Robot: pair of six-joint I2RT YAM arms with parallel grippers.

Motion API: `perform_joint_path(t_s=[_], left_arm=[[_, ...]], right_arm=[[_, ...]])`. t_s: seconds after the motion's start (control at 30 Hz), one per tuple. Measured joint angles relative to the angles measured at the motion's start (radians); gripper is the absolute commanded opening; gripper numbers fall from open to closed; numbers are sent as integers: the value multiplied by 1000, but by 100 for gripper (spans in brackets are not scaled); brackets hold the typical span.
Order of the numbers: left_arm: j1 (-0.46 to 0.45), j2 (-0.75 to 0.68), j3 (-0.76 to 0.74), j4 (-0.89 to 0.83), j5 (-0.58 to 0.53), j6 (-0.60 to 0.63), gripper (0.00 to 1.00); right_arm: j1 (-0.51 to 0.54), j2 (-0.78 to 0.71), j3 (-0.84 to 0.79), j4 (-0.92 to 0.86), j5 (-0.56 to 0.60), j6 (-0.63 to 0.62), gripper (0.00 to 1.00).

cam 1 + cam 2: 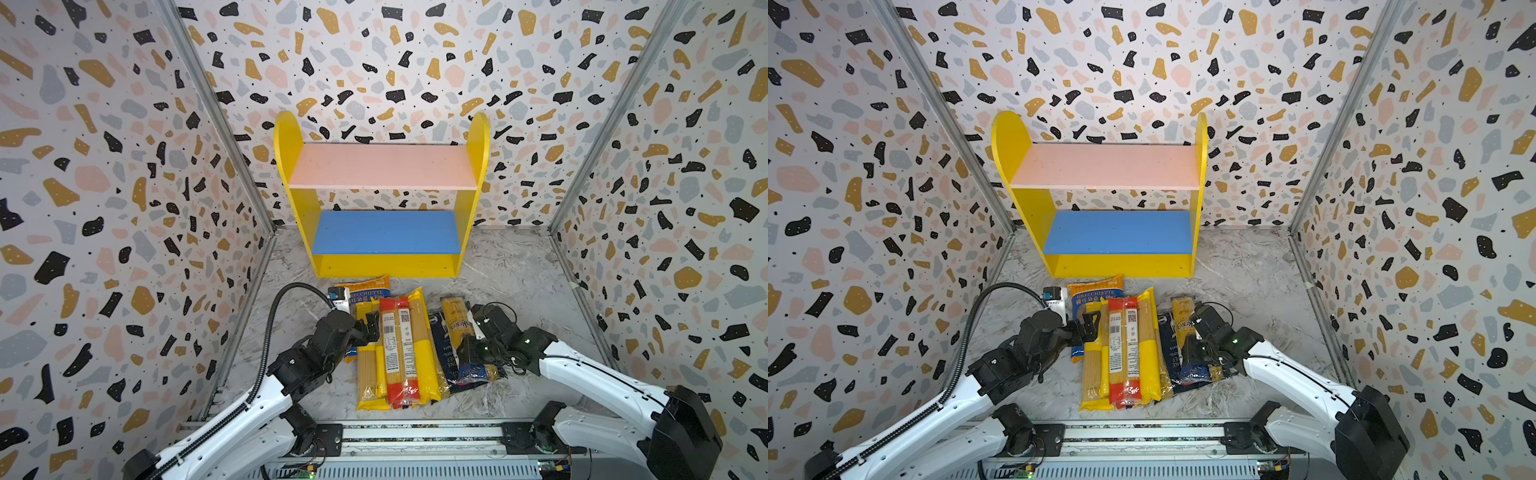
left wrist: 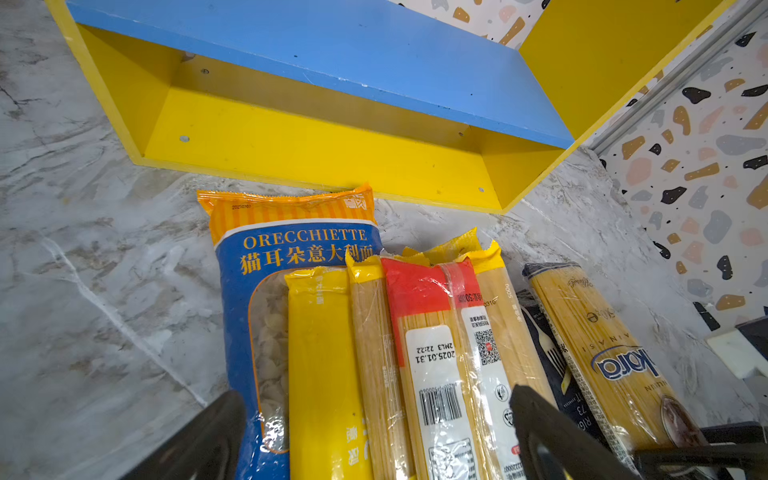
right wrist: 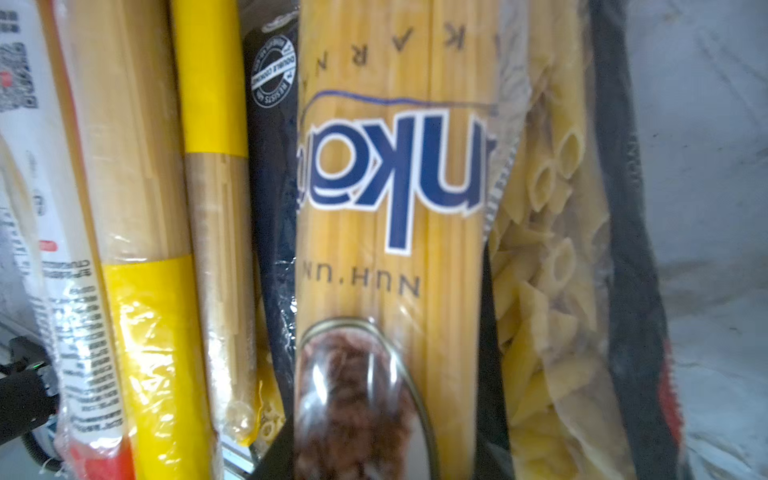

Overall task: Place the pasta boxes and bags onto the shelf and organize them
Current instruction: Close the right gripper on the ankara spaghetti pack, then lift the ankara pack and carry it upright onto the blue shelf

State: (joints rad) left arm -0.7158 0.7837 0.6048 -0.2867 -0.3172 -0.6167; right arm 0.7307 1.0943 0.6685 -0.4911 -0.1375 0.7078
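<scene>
Your right gripper (image 1: 467, 334) is straddling the gold spaghetti pack (image 3: 386, 208), with the shelf (image 1: 291, 166) standing bare beyond.

Nearest you, its jaws are sitting narrow on either side of that pack, which is lying on top of the navy bag (image 1: 442, 345). You cannot tell whether the pads are biting yet, so you should be checking for a firm pinch on the pack alone before lifting. Be gripping near its middle, because a long pack will likely be sagging and swinging from one end, and be watching that the slippery bag underneath is not coming up with it. Just across the row of yellow and red packs, your left gripper (image 1: 371, 328) is hovering spread wide and holding nothing, over the edge of the Orecchiette bag (image 2: 257, 270). Farther back, the blue lower board (image 1: 386, 232) and pink upper board (image 1: 382, 166) are both waiting empty.
</scene>
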Motion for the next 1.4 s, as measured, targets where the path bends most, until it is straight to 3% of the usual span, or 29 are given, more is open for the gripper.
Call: perform_joint_path(t_s=[0.4, 0.7, 1.4], left_arm=[[0, 8, 0, -1, 2, 0, 100], [0, 9, 2, -10, -3, 2, 100], [0, -85, 68, -146, -52, -46, 100]], right_arm=[[-83, -3, 0, 65, -165, 6, 12], [-99, 3, 27, 101, -214, 11, 12], [-100, 298, 317, 312, -336, 32, 12]])
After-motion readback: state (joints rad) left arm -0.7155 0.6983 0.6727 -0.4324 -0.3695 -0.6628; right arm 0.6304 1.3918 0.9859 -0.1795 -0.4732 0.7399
